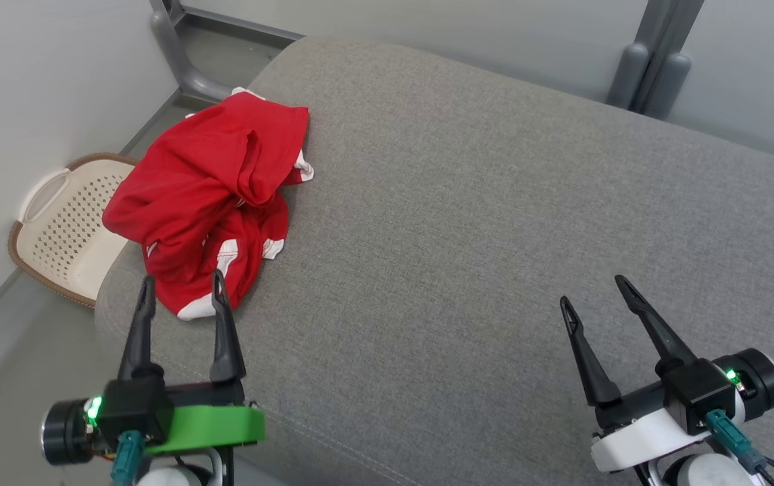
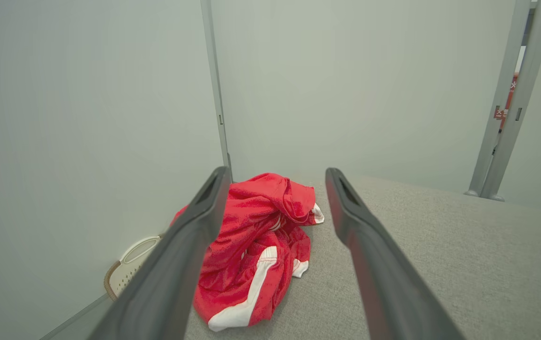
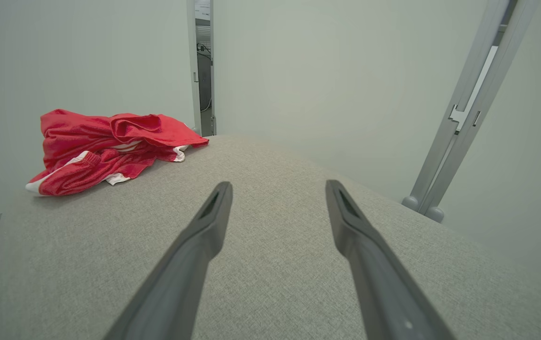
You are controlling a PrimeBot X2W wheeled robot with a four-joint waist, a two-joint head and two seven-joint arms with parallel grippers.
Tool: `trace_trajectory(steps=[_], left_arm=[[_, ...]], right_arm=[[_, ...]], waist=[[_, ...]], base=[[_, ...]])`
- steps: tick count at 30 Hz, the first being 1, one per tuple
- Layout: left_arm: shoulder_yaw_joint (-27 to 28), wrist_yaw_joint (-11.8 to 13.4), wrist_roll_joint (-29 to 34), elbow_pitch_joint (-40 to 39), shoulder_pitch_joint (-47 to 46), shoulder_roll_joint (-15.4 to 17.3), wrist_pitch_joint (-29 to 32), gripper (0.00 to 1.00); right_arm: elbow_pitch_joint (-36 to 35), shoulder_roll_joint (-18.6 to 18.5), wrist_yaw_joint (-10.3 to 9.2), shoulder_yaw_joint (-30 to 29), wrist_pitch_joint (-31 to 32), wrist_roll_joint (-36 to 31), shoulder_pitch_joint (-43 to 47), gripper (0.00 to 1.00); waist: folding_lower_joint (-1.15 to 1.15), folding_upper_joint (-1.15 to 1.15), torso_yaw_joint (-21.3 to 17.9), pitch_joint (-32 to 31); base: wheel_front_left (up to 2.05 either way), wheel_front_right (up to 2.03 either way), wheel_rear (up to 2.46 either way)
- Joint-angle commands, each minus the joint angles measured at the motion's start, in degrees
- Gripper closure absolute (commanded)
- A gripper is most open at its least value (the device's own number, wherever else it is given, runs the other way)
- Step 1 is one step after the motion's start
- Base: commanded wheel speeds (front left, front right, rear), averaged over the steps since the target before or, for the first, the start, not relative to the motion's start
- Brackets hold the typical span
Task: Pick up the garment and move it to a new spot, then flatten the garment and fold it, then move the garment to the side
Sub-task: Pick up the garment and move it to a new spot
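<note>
A crumpled red garment [image 1: 208,196] with white trim lies in a heap at the left end of the grey cushioned surface [image 1: 481,223]. My left gripper [image 1: 182,280] is open, its fingertips just short of the heap's near edge, with nothing between them. The left wrist view looks over the red garment [image 2: 256,245] between the spread fingers. Far to the right, my right gripper [image 1: 591,289] stands open over bare fabric. Its wrist view has the red garment [image 3: 105,148] off at the upper left.
A cream perforated basket [image 1: 66,226] with a brown rim sits on the floor left of the cushion, against the wall. Grey metal frame posts [image 1: 650,74] stand behind the far edge. The cushion's rounded left edge drops off beside the garment.
</note>
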Motion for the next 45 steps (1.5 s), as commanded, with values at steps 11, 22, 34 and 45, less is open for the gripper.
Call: trace_trajectory(steps=[11,22,34,45], left_arm=[[9.42,-3.19,1.44,16.17,-22.17,3.3,-0.01,0.0],[15.42,-10.12,-9.42,49.71,-50.99,8.6,13.41,0.0],[16.02,-15.64,-15.16,66.75,-64.08,14.05,35.94,0.0],[13.61,-16.0,-13.49,68.58,-63.57,14.72,27.84,1.0]], right_arm=[[-2.71,-5.81,-0.03,-0.88,-0.18,0.02,-3.52,0.0],[-4.85,-13.13,-0.04,0.85,-0.18,1.5,-9.59,0.0],[-7.01,-14.37,-0.05,1.86,-0.17,3.17,-13.18,0.0],[-5.9,-14.16,-0.07,2.08,0.19,4.85,-13.59,0.0]], waist=[[0.0,0.0,-2.61,12.04],[0.0,0.0,-7.5,24.77],[0.0,0.0,-11.07,31.8],[0.0,0.0,-11.66,32.87]], base=[[0.0,0.0,0.0],[0.0,0.0,0.0],[0.0,0.0,0.0],[0.0,0.0,0.0]])
